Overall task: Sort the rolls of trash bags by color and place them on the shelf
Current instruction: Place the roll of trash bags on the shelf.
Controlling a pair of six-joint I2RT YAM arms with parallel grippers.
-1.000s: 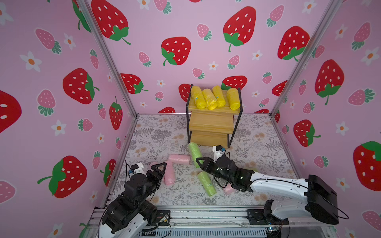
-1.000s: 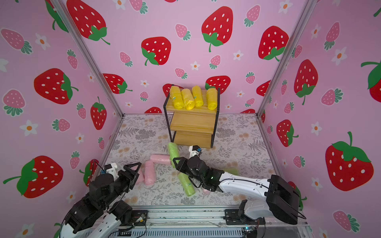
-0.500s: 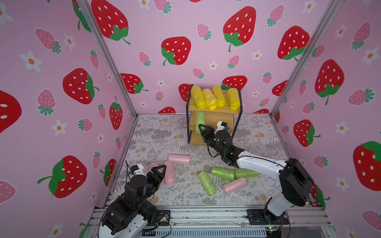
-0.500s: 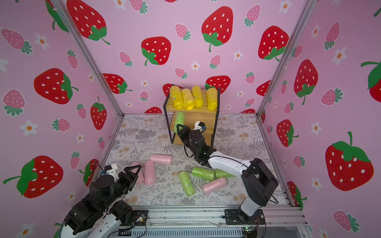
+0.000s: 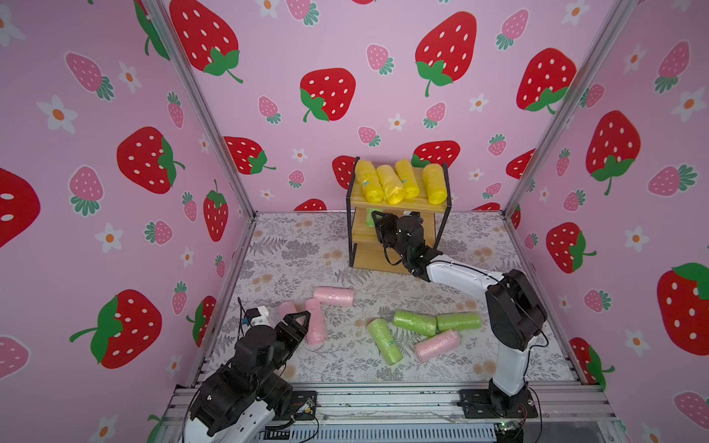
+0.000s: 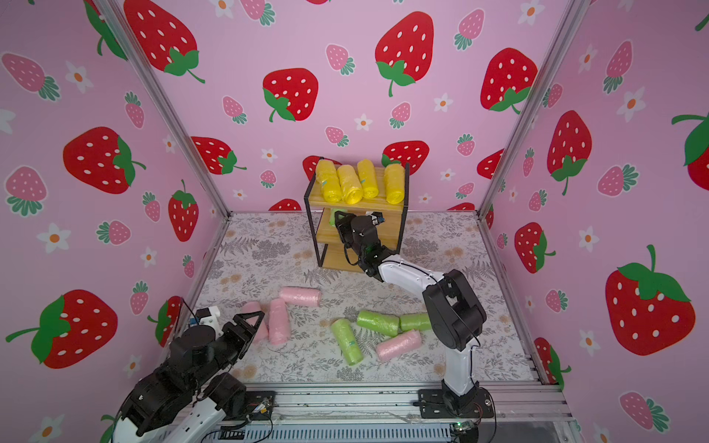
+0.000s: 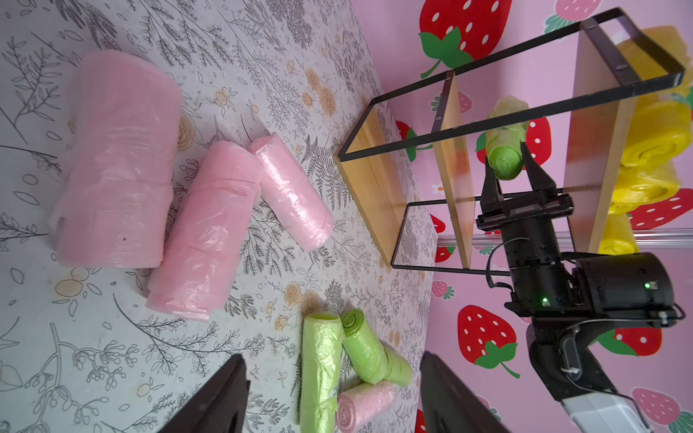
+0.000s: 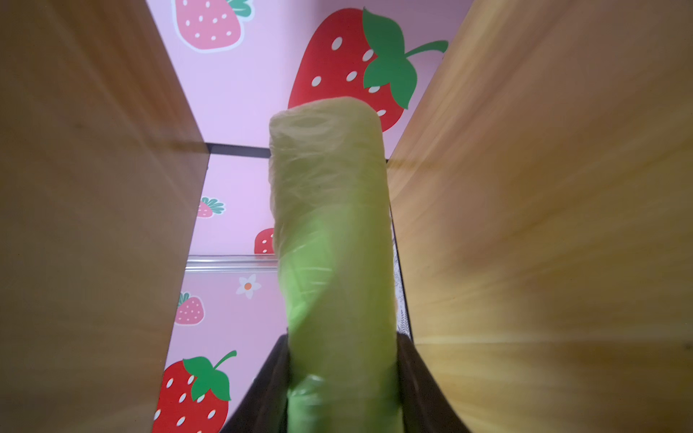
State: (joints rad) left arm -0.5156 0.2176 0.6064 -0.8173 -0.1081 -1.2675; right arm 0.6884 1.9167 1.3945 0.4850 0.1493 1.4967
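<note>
The shelf (image 5: 368,264) stands at the back with several yellow rolls (image 5: 399,184) on its top board. My right gripper (image 5: 378,221) reaches into the middle tier at its left end, shut on a light green roll (image 8: 330,225) that points inward between the boards; the same roll (image 7: 504,153) shows in the left wrist view. On the floor lie three green rolls (image 5: 414,323) and a pink roll (image 5: 437,345) at front centre. Three pink rolls (image 5: 316,326) lie front left. My left gripper (image 5: 297,318) hovers open beside them, holding nothing.
The floral mat (image 5: 291,261) is walled in by pink strawberry panels on three sides. An aluminium rail (image 5: 383,395) with both arm bases runs along the front edge. The shelf's bottom tier (image 6: 337,262) holds nothing.
My right arm has carried the green roll from the floor pile up and back into the shelf's middle tier. The left gripper has stayed by the pink rolls.
</note>
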